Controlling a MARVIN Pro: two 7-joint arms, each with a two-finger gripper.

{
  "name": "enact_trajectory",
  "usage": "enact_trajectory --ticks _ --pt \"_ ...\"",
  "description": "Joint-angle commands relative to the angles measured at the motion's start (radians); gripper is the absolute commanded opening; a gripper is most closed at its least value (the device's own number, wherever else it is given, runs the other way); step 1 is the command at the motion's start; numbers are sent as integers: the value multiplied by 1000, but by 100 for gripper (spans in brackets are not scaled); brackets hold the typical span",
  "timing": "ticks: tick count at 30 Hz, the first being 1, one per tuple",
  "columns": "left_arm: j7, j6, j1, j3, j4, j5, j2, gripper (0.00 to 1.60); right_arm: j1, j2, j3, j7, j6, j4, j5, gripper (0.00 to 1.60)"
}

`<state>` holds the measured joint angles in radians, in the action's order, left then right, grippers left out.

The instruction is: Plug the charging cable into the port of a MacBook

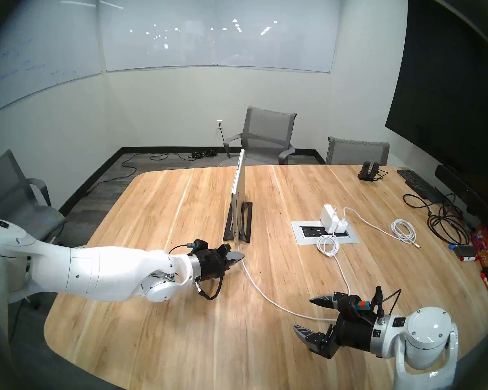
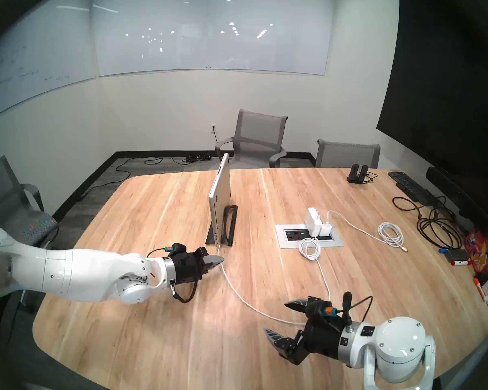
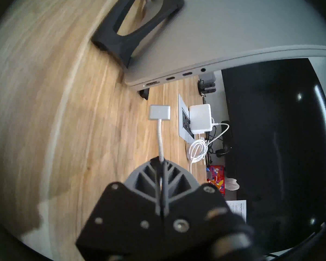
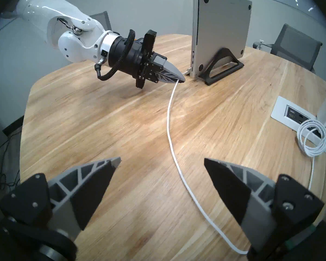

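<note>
Nearest of all, the right gripper (image 1: 306,315) hangs over the front of the table with its jaws spread wide and nothing between them; its dark ribbed fingers (image 4: 94,181) frame the bare wood.

Biggest thing in the room is the pale wooden table (image 1: 181,310), rounded at the corners. On it the MacBook (image 4: 222,29) stands on edge, closed, a slim silver-grey slab held upright in a black stand (image 4: 222,66), with round rubber feet showing on its underside. Along its near edge, seen from the left wrist, runs a row of small port slots (image 3: 169,78) close to the tabletop.

Next the left gripper (image 1: 237,257), clenched tight on the charging cable (image 4: 169,126) a short way behind its end, just in front of the laptop's lower near corner. The cable is thin and white; it runs from a white power brick (image 1: 327,213) at the recessed outlet panel (image 1: 299,237), through a small loose coil, across the table past the right gripper and up to the left one.

Smallest, the connector (image 3: 159,112): a flat, squarish silver-white tab, wider than the cord, sticking out beyond the closed fingertips. It points at the port edge, close to the lowest slot but not touching it.
</note>
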<state>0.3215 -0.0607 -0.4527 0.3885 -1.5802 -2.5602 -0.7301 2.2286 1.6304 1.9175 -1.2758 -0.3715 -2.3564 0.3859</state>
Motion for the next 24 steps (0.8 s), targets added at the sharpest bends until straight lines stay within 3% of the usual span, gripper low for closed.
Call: enact_trajectory --ticks 1,24 --pt "13 -4 2 -16 -4 -13 -14 0 -1 0 2 -1 0 -18 -2 160" --pt "54 -9 -19 -23 7 -86 9 0 -2 2 3 -4 1 -18 0 160"
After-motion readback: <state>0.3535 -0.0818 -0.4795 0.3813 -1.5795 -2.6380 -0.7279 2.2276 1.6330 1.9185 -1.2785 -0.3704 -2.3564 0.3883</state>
